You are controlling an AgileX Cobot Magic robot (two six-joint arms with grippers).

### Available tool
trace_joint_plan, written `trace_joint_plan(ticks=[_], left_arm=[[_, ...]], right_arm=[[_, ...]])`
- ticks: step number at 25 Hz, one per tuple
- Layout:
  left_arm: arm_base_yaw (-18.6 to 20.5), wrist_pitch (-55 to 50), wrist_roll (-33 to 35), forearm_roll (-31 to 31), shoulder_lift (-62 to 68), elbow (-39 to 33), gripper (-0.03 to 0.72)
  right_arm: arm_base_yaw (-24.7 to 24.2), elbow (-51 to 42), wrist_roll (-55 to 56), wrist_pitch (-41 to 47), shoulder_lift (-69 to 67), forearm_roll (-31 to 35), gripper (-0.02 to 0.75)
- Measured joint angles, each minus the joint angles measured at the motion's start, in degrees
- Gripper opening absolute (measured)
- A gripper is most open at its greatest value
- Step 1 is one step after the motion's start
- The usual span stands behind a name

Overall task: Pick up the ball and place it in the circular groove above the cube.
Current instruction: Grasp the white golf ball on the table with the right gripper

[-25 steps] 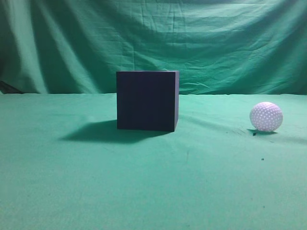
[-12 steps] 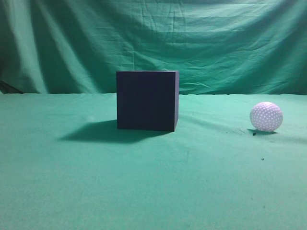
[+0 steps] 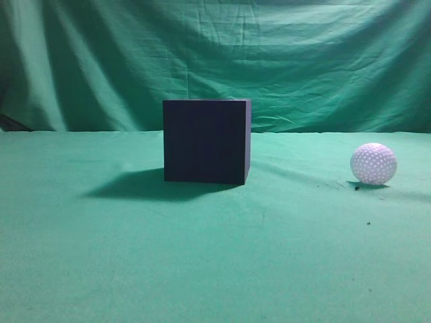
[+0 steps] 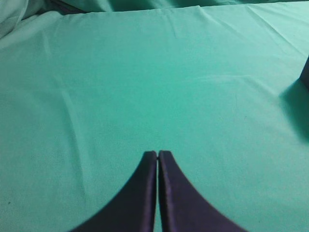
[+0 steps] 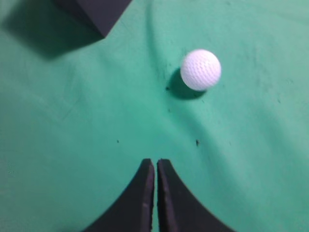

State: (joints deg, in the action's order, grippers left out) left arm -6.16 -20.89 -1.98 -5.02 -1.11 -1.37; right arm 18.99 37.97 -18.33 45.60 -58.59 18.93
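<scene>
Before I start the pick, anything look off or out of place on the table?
Nothing stands out. The cube sits upright and square, the ball rests on the cloth to its right, undamaged. Only a few dark specks near the ball.

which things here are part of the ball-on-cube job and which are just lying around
Part of the job:
- ball, resting on the cloth to the right of the cube
- cube, standing mid-table
- right claw, shut, above the cloth near the ball

Just there:
- left claw, shut over bare cloth, with only the cube's edge in its view
- green cloth covering the table
- green backdrop
</scene>
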Motion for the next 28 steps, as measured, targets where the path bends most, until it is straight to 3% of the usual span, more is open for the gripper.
trace_joint_plan(ticks=[5,12,13,14,22,23,27,28], left_arm=[[0.0,0.0,0.0,0.0,0.0,0.0,0.0],[0.0,0.0,0.0,0.0,0.0,0.0,0.0],[0.0,0.0,0.0,0.0,0.0,0.0,0.0],[0.0,0.0,0.0,0.0,0.0,0.0,0.0],[0.0,0.0,0.0,0.0,0.0,0.0,0.0],[0.0,0.0,0.0,0.0,0.0,0.0,0.0],[0.0,0.0,0.0,0.0,0.0,0.0,0.0],[0.0,0.0,0.0,0.0,0.0,0.0,0.0]], right_arm=[[4.42,5.57,3.25,-3.84,-11.19,-4.6,0.0],[4.88,14.34,6.19,-3.0,-25.24,-11.95,0.0],[4.88,15.49,6.48,-2.62,-26.67,-12.67,0.047],[4.88,16.53,6.65,-2.21,-28.32,-13.18,0.047],[4.88,20.54,7.07,-2.3,-37.47,-13.83,0.573],[4.88,20.64,7.07,-2.82,-38.44,-13.87,0.607],[4.88,20.76,7.16,-4.51,-41.44,-14.16,0.603],[4.88,20.76,7.16,-4.93,-42.0,-14.2,0.559]])
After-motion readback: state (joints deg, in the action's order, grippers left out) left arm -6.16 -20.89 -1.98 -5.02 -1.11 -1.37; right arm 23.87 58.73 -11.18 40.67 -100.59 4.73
